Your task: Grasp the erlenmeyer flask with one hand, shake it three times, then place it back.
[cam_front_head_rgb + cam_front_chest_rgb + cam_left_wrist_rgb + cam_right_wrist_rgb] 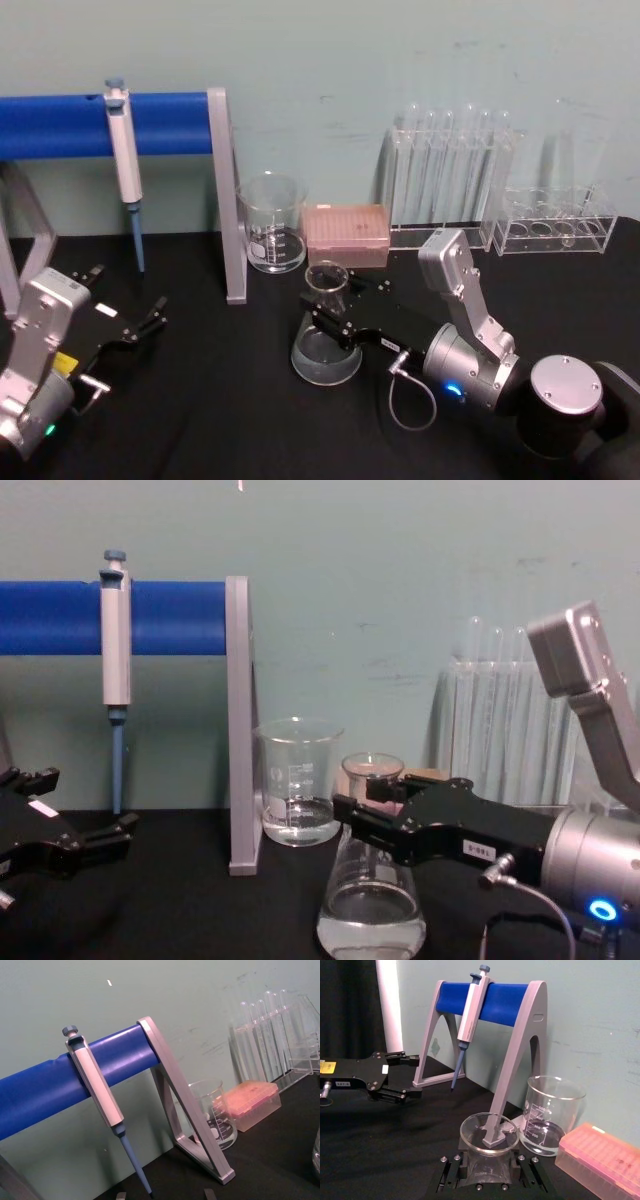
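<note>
Right gripper [372,820]: closed on the neck of the erlenmeyer flask [370,920], 1 black jaw on each side just below the rim, arm reaching in from the right. A white label [478,851] on the gripper body carries small printed characters, too fine to read. A grey cable [410,400] loops from the silver wrist, and a blue light [603,910] glows on the arm.

Flask: upright, near the middle of the black table [220,400], in front of the beaker [297,780]. It holds a shallow layer of clear liquid across its wide base. Whether the base touches the table cannot be told.

Beaker: just beside the grey stand [238,730], with white printed graduations; 500 and 400 can be made out in the right wrist view. A little clear liquid lies at the bottom.

To the beaker's right stands a pink translucent box [346,233], lid closed. Behind it, tall test tubes [450,170] stand upright in a clear rack, and a second clear rack [555,230] sits farther right.

The stand carries a blue bar [60,617], from which a grey pipette [116,640] hangs tip down.

Left gripper [125,300]: low at the table's left, fingers spread, holding nothing. Its yellow and white labels are not legible.
</note>
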Motion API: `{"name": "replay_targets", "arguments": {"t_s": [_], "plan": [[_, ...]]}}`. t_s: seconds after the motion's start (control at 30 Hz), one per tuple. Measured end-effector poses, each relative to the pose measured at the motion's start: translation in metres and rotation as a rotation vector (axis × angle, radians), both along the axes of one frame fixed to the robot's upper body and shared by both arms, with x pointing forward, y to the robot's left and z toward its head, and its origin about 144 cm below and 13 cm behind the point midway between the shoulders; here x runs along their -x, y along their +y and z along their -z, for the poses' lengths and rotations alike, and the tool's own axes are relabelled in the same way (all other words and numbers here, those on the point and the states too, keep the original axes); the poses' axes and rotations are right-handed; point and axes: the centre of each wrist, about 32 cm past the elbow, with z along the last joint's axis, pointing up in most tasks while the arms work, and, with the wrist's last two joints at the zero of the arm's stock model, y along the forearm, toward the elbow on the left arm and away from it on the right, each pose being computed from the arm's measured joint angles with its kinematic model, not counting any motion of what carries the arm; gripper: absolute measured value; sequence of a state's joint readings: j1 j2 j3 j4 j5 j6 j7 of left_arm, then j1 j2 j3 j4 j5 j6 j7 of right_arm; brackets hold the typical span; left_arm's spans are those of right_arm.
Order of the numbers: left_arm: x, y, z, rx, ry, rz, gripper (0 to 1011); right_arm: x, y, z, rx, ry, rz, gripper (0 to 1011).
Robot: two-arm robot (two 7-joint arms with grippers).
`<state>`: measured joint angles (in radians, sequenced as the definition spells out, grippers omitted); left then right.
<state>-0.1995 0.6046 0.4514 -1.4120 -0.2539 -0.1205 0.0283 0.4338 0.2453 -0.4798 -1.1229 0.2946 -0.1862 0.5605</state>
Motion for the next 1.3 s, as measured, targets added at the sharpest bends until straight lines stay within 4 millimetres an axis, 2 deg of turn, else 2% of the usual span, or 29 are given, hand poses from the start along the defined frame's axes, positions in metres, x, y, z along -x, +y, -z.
{"name": "replay_targets", "arguments": {"t_s": [1.3], "plan": [[0.0,0.0,0.0,0.0,0.0,0.0,1001,-0.0007,0.0022,0.002,0.013,0.017,0.01,451]]}}
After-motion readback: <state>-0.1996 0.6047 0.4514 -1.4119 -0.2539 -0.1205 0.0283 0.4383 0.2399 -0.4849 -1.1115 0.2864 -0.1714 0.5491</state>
